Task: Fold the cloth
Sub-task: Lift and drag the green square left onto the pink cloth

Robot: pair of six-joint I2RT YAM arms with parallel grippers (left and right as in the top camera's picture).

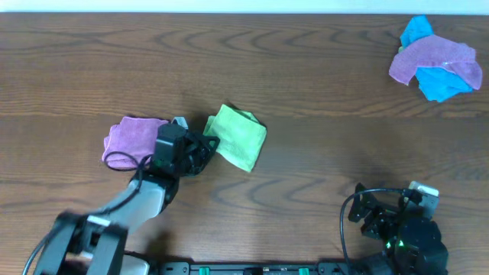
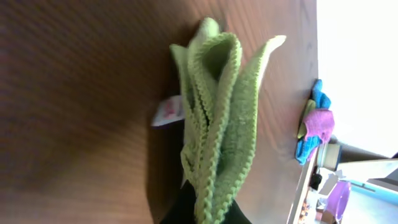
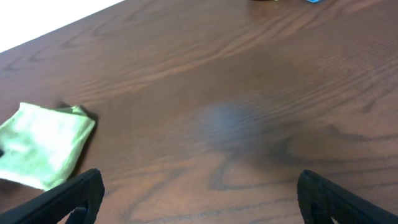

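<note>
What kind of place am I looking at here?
Probably a robotics lab bench: a wood-grain table, the left arm and right arm at its near edge, and a lime-green cloth plus purple cloth on it.

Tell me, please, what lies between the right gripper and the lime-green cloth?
Only bare table. The right wrist view shows nothing between the right gripper, jaws open, and the cloth; the overhead view agrees.

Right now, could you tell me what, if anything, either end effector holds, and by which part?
The left end effector pinches the green cloth by its bunched layered edges; the right end effector is open and holds nothing.
</note>
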